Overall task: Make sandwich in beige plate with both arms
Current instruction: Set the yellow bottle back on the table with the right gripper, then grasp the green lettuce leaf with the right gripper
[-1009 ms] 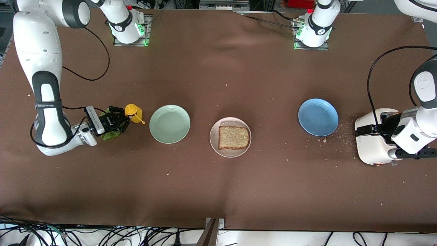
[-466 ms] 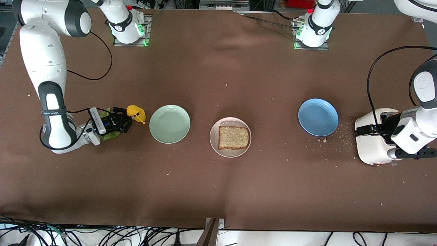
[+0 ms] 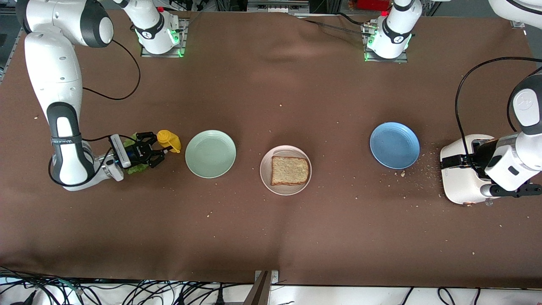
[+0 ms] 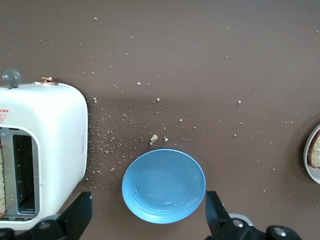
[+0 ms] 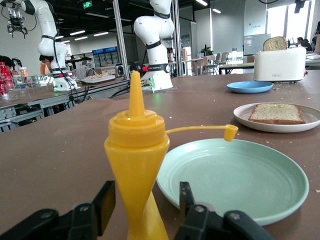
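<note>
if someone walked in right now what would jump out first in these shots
Probably the yellow squeeze bottle standing upright between the open jaws of the right gripper, beside the mint-green plate at the right arm's end of the table. Next, the single slice of bread lying on the beige plate mid-table. The left gripper hangs open over the blue plate, beside the white toaster.

A robotics lab (more robot arms (image 5: 47, 45), open-plan desks)
</note>
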Motion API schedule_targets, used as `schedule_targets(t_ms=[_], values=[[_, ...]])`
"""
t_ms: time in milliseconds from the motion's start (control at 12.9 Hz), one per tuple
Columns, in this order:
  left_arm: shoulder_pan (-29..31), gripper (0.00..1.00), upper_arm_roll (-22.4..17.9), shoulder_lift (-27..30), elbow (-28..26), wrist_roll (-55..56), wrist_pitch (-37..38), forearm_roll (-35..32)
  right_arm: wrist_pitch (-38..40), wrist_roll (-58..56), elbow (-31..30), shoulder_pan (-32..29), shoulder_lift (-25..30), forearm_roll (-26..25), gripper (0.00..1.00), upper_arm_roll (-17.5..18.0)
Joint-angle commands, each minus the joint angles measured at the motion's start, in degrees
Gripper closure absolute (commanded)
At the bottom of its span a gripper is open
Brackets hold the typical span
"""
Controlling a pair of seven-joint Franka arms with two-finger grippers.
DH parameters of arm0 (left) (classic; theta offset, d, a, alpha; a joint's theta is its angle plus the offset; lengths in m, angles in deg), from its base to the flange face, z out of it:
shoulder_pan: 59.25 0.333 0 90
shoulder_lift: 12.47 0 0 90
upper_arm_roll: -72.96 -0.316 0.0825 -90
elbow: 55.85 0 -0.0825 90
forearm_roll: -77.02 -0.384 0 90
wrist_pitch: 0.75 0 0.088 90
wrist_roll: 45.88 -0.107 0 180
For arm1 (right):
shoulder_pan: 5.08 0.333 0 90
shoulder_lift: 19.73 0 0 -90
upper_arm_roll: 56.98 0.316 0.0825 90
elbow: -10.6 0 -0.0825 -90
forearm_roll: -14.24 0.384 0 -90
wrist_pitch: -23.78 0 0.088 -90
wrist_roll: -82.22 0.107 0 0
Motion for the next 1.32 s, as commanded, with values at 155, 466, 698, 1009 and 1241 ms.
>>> schedule_targets(t_ms=[155,466,698,1009,1241], values=[[-0.37,0.0,-0.01,0.67,-0.44,-0.92,0.42,-1.27,1.43,10.03,2.2,-0.31,2.76,-4.29,0.02,-5.05],[-0.37,0.0,-0.01,0.67,-0.44,-0.92,0.42,-1.27,-3.91,25.21,2.29,3.63,8.46,-12.44,0.02,-9.79],[-0.37,0.0,0.25,0.67,-0.44,-0.83,0.42,-1.27,-8.23,38.74,2.2,8.38,11.55,-20.1,0.02,-13.04],[-0.37,0.0,0.34,0.67,-0.44,-0.83,0.42,-1.27,-12.62,55.1,1.24,17.86,12.08,-25.74,0.02,-23.13],[-0.28,0.0,0.34,0.67,-0.44,-0.92,0.42,-1.27,-23.06,64.87,-7.34,29.45,12.08,-27.77,0.02,-33.59]])
